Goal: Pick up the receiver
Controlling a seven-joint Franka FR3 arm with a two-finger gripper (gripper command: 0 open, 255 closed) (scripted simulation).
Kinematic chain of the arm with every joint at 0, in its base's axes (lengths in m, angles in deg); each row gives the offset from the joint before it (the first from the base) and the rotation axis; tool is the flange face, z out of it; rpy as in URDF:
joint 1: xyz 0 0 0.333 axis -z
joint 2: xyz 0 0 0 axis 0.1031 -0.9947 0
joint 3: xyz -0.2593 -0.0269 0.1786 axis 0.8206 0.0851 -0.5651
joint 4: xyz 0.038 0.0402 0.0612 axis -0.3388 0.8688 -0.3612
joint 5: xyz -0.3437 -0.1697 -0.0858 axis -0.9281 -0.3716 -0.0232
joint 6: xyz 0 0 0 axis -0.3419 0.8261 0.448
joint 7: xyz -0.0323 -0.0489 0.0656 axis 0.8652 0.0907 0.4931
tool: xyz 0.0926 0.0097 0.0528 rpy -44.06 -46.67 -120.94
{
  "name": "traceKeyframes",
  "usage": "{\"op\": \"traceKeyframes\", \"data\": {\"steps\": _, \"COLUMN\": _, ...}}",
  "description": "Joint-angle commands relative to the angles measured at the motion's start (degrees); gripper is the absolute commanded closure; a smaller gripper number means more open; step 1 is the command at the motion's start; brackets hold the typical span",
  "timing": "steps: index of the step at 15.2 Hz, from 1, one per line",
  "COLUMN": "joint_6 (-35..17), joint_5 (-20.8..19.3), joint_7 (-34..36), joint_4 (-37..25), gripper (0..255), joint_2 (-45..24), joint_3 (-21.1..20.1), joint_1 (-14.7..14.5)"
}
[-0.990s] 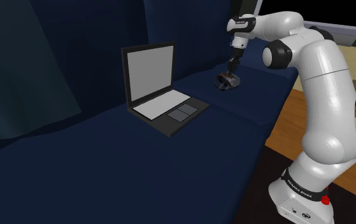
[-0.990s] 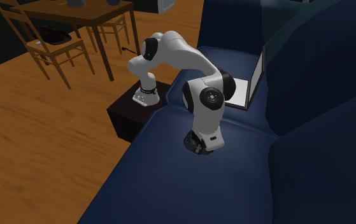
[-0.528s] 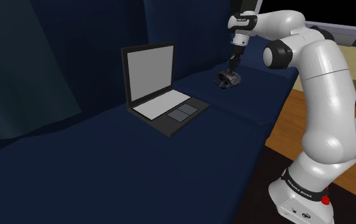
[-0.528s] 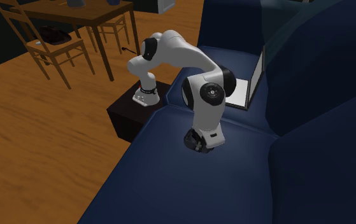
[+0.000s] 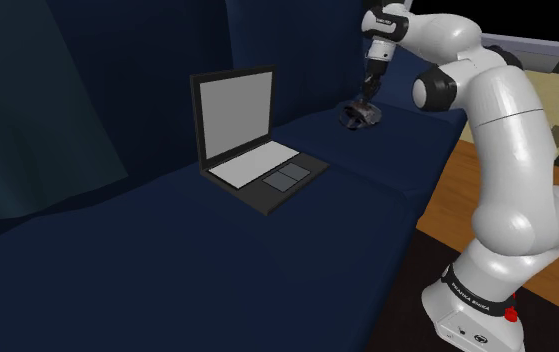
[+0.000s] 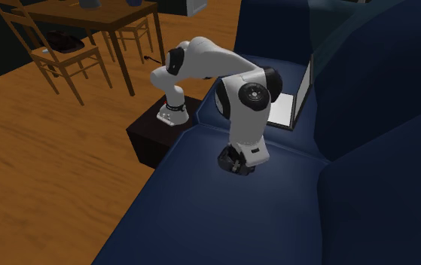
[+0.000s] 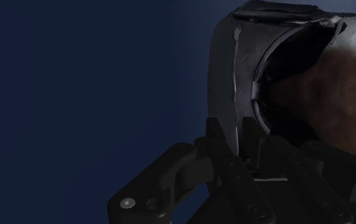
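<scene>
The tool point(image 7: 235, 141) is clamping its two black fingers point(image 7: 216, 143) on a thin wall of the receiver point(image 7: 230, 70). The wrist view is showing what the others are hiding: the receiver is a dark hollow shell with a brownish inside and a pale streak down its outer face.

In the shoulder view the receiver is hanging under the tool at or just above the dark blue sofa point(image 5: 267, 260) seat; I cannot tell whether it is touching the cushion. An open laptop point(image 5: 252, 140) with a blank grey screen is standing well apart from it, toward that view's left.

A dark band point(image 5: 477, 293) around the arm's foot is carrying pale lettering too small to read.

The second exterior view is adding the dark stand point(image 6: 148, 135) against the sofa's front edge, the wooden floor point(image 6: 50, 166), and a wooden table point(image 6: 96, 15) with chairs point(image 6: 58, 56) far off. Bare seat is lying on every side of the receiver, the backrest rising behind it.
</scene>
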Motion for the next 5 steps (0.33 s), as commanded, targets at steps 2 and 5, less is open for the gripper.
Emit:
{"op": "traceKeyframes", "data": {"steps": 2, "joint_6": 3.9, "joint_5": 0.6, "joint_7": 0.9, "joint_4": -6.3, "gripper": 255, "joint_2": -1.9, "joint_3": -0.5, "joint_1": 1.8}}
{"op": "traceKeyframes", "data": {"steps": 5, "joint_6": 5.9, "joint_5": 0.9, "joint_7": 1.5, "joint_4": -9.9, "gripper": 255, "joint_2": -3.3, "joint_3": -1.0, "joint_1": 2.9}}
